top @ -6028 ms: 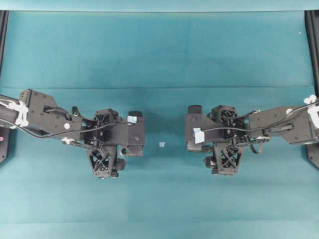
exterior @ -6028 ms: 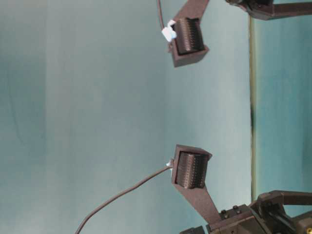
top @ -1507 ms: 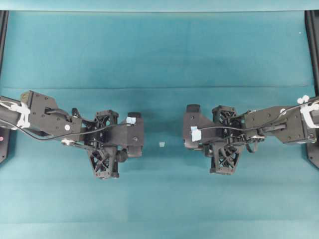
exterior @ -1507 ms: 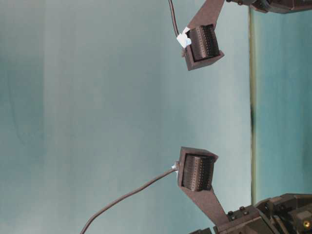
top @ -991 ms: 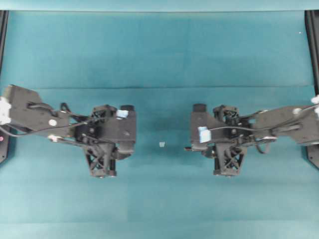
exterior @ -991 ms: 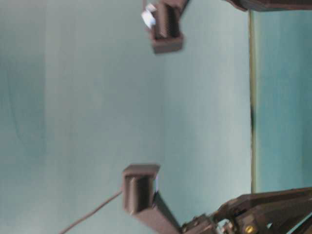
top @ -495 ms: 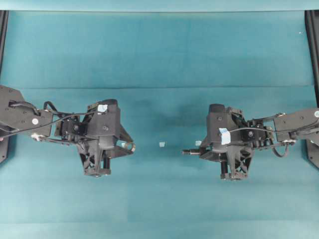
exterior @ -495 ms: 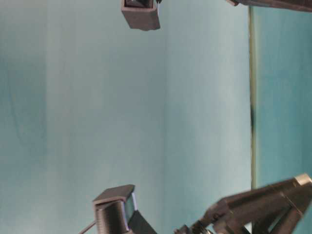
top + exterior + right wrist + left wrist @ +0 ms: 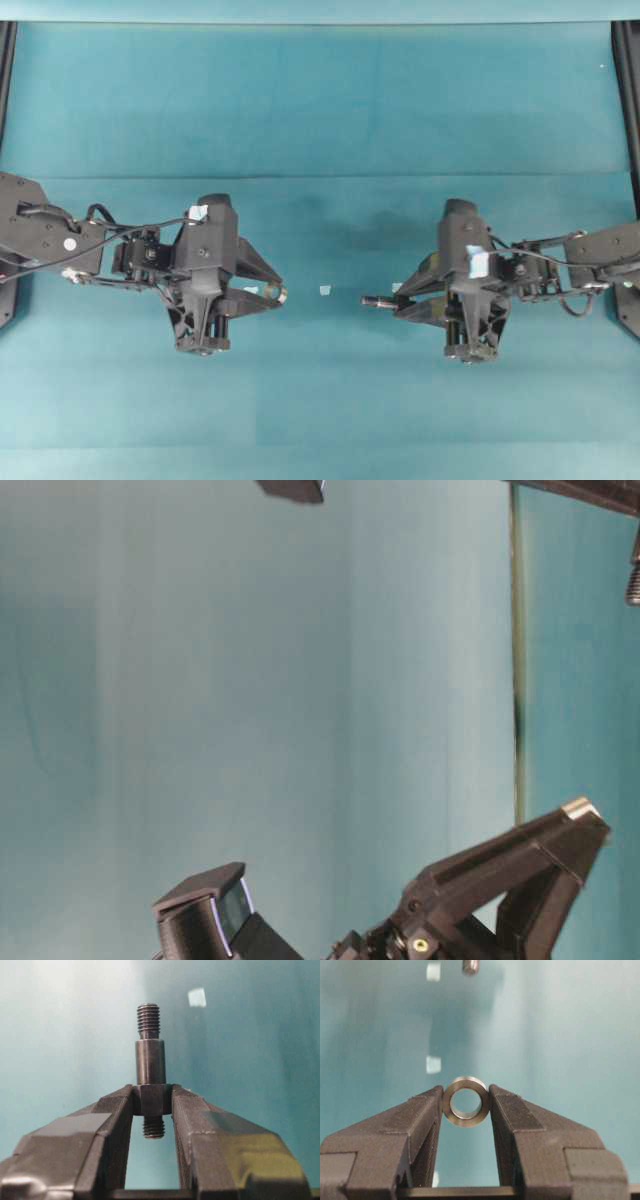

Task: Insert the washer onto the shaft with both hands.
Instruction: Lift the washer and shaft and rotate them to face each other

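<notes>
My left gripper (image 9: 276, 294) is shut on the washer (image 9: 283, 294), a small grey metal ring. In the left wrist view the washer (image 9: 465, 1101) is pinched at the fingertips, its hole facing forward. My right gripper (image 9: 402, 301) is shut on the shaft (image 9: 376, 301), which points left toward the washer across a gap. In the right wrist view the shaft (image 9: 150, 1060) is gripped at its thick collar, with its threaded end sticking out past the tips. The shaft's end (image 9: 470, 966) shows at the top of the left wrist view. Both grippers are above the cloth.
A small pale tape scrap (image 9: 324, 290) lies on the teal cloth (image 9: 320, 120) between the two grippers; it also shows in the left wrist view (image 9: 433, 1064). Another scrap (image 9: 397, 287) lies by the right gripper. Black frame rails run along the far left and right edges.
Both grippers have turned from pointing down to slanting, tips facing each other. The washer and the shaft now show at the tips.
</notes>
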Available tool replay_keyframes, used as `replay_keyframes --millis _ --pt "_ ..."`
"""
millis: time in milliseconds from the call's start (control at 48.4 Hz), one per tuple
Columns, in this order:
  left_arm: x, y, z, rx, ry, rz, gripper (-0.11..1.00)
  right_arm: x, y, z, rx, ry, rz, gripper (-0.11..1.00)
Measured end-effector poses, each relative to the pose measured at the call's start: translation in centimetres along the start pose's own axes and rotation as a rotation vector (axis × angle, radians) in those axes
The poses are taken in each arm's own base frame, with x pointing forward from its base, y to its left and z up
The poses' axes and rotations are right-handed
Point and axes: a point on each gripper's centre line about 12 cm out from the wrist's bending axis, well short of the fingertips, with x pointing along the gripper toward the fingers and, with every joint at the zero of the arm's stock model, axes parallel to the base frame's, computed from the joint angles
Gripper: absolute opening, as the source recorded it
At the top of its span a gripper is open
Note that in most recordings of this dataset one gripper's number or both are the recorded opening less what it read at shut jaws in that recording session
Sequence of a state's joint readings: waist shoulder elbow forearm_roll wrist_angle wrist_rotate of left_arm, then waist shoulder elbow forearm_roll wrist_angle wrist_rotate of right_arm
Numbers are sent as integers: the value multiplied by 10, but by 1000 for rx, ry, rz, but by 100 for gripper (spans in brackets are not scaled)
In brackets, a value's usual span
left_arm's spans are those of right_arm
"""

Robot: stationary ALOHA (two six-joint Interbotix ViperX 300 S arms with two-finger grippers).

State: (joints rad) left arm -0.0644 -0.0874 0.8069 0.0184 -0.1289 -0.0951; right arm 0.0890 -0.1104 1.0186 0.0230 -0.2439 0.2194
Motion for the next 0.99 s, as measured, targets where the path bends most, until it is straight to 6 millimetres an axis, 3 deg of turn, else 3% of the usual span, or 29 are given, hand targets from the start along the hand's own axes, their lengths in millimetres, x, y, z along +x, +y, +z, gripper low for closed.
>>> replay_keyframes --millis 516,991 --pt "-3 -1 12 -64 -187 -25 34 6 2 3 6 -104 26 0" --pt "13 -2 3 -77 -194 -31 34 15 6 4 1 -172 52 0"
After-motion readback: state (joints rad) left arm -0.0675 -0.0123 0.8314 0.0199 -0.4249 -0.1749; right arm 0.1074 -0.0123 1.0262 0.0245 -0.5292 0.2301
